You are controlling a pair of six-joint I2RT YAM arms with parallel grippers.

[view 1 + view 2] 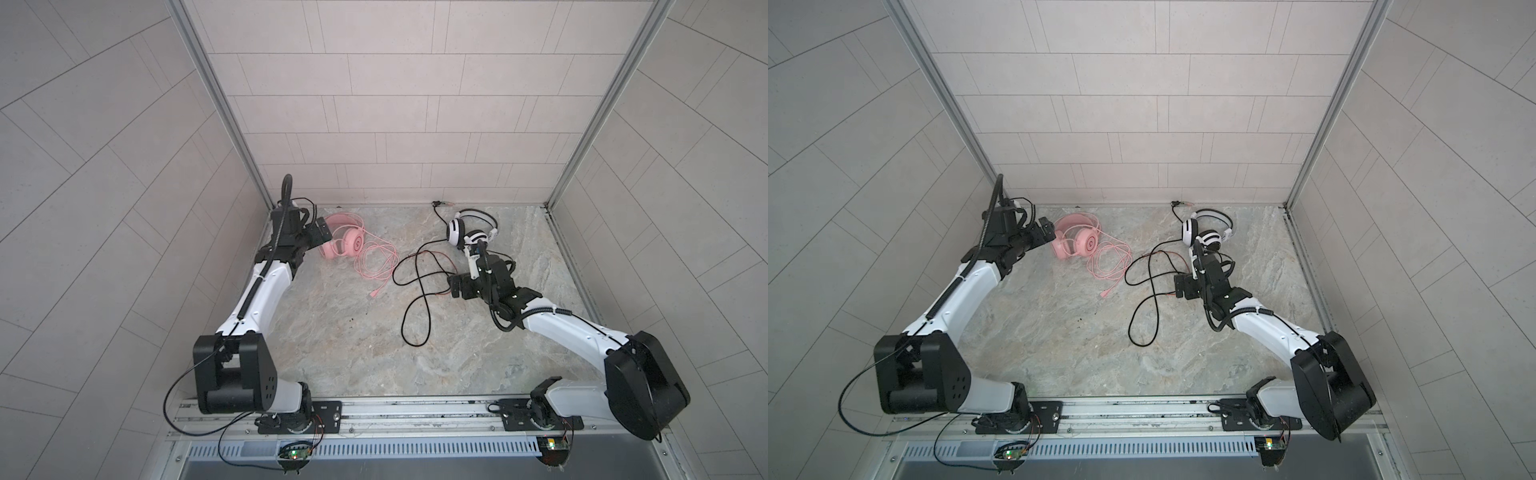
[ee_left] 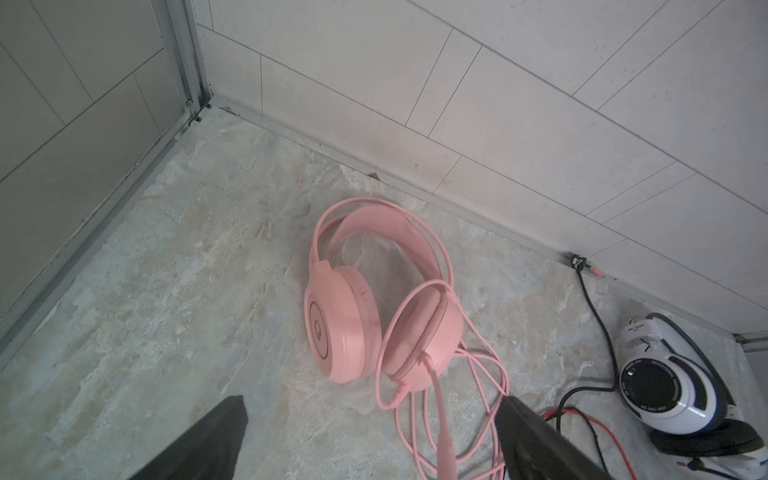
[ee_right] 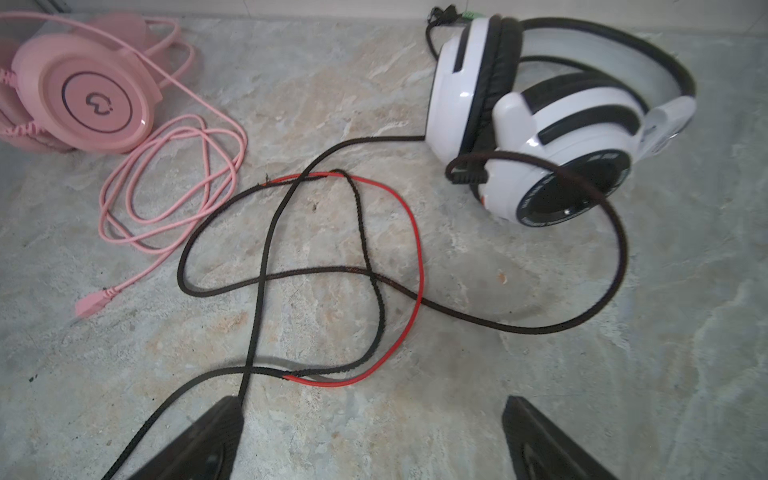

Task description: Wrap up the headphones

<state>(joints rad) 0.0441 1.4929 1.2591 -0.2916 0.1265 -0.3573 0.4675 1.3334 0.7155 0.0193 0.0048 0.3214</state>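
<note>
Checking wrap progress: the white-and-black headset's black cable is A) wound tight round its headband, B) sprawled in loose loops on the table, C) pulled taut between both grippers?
B: the black cable lies in loose crossing loops on the table, beside the white-and-black headset.

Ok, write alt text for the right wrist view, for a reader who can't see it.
A white-and-black headset sits on a marbled tabletop, its long black cable sprawled in loose loops with a red strand alongside. A pink headset and its looped pink cable lie apart; the open right hand hovers by the black cable.
</note>
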